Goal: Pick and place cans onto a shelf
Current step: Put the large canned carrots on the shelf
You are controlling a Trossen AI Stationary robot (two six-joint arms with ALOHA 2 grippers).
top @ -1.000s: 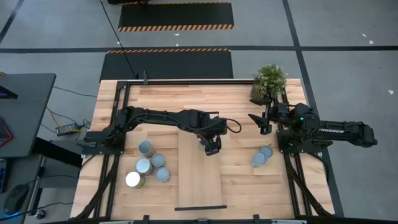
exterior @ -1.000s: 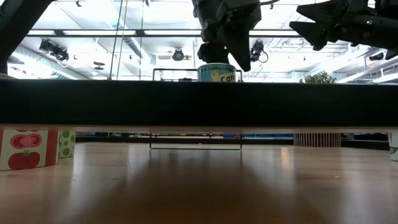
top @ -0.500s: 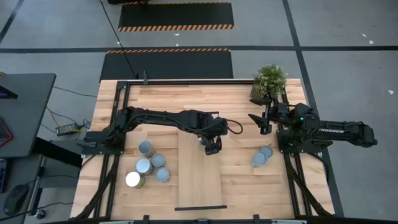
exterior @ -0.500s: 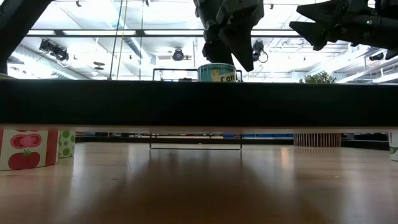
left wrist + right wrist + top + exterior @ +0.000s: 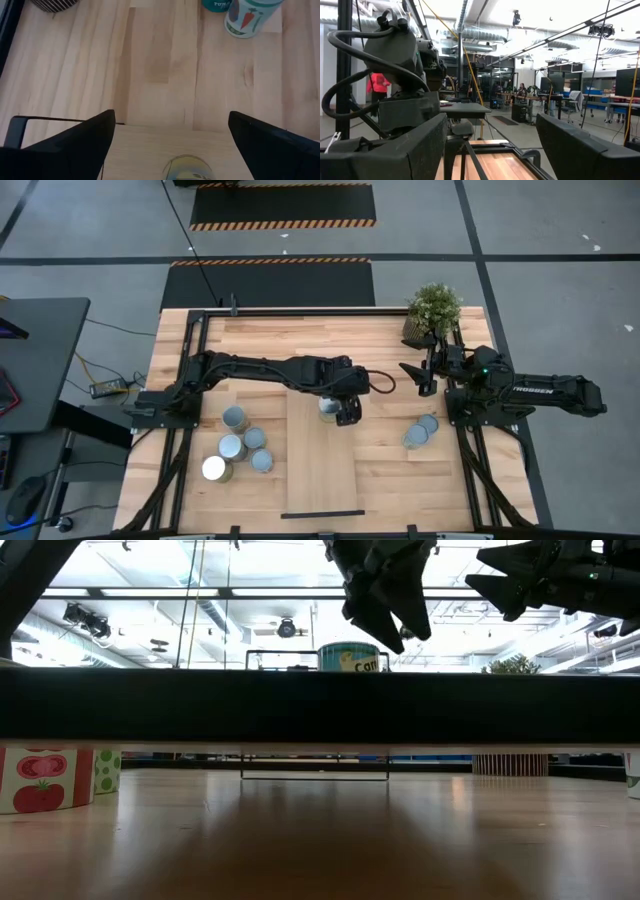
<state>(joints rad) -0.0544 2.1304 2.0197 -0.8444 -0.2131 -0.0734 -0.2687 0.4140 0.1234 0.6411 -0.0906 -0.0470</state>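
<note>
Wooden tabletop [image 5: 260, 345] fills the middle of the room, and on its left side five cans [image 5: 238, 444] sit close together beside the shelf [image 5: 322, 470], the long pale board lying down the middle. On that board one can [image 5: 326, 409] stands alone, and the left gripper [image 5: 342, 406] hangs above it with its jaws wide apart, holding nothing. Farther right two more cans [image 5: 421, 430] sit touching, and the right gripper [image 5: 420, 376] waits near the potted plant [image 5: 433, 310], partly open and seemingly empty.
</note>
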